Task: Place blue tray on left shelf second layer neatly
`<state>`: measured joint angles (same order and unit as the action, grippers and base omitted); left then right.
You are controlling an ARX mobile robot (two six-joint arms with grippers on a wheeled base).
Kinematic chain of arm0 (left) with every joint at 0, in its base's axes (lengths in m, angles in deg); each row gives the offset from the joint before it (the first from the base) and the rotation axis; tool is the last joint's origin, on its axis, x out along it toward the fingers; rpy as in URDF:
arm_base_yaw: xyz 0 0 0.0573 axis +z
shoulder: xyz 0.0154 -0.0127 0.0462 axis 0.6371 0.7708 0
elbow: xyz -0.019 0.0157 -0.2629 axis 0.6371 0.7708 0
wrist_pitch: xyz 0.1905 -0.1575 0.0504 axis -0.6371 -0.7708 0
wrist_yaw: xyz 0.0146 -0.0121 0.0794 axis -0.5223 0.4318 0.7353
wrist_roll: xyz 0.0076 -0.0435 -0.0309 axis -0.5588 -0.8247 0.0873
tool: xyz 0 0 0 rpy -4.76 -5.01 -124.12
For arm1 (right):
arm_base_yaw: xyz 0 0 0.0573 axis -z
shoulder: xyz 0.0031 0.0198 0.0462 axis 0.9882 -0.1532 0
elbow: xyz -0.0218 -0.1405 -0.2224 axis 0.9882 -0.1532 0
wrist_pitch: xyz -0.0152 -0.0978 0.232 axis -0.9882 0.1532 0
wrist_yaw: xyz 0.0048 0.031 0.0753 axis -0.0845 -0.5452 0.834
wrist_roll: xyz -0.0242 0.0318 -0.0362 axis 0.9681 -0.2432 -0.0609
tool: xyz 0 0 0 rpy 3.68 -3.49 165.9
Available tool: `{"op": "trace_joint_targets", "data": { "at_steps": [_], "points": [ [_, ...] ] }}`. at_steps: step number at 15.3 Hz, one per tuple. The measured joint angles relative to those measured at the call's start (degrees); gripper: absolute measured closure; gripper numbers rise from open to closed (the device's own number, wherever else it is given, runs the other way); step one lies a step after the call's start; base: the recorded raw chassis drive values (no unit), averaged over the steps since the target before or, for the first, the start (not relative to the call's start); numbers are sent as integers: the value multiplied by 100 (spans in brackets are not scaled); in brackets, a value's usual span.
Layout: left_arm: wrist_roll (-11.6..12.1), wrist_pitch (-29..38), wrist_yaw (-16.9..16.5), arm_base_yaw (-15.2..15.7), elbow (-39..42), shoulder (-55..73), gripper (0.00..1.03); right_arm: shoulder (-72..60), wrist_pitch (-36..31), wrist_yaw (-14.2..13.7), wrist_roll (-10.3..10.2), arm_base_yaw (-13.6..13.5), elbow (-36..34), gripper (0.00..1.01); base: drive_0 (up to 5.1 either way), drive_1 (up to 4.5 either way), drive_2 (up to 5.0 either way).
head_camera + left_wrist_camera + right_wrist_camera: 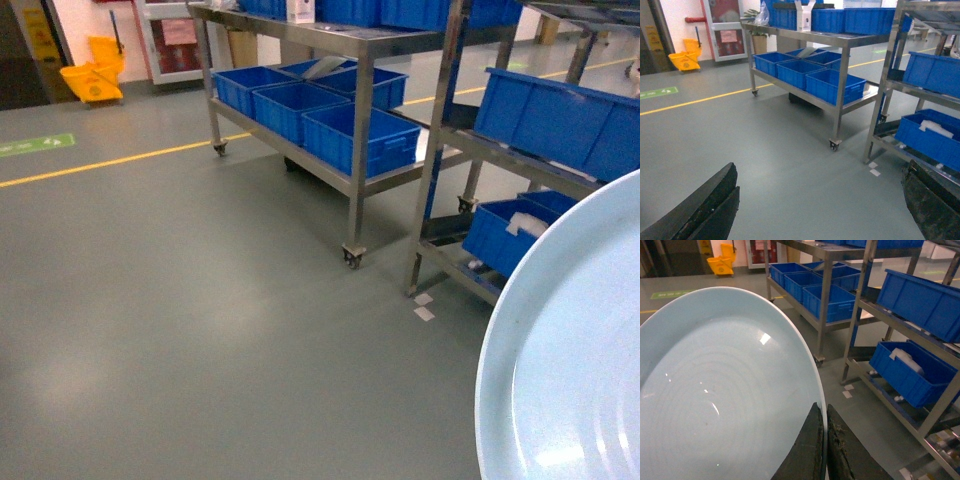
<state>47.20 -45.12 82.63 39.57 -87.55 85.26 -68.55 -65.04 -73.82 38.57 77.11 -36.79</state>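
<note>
Transport step: your right gripper (824, 440) pinches the blue tray (715, 390) rim, left gripper (815, 210) gapes empty; next, approach the left shelf (355, 150) and align level.

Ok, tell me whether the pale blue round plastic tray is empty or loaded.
Empty: the pale blue round plastic tray shows only bare glossy surface, its rim pinched in the right gripper.

Blue tray (570, 370) is seen at lower right, cut off by the frame edge. Beyond it stands a steel rack (440, 150); left of the rack, a cart (355, 150) loaded with blue crates (300, 105).
</note>
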Motion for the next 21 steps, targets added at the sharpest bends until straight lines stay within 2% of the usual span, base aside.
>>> {"op": "trace_joint_targets", "data": {
  "at_steps": [21],
  "points": [
    [0, 2, 0, 0, 0, 0, 5, 0, 2, 0, 0, 0, 0, 99, -159, -159, -159]
  ]
}}
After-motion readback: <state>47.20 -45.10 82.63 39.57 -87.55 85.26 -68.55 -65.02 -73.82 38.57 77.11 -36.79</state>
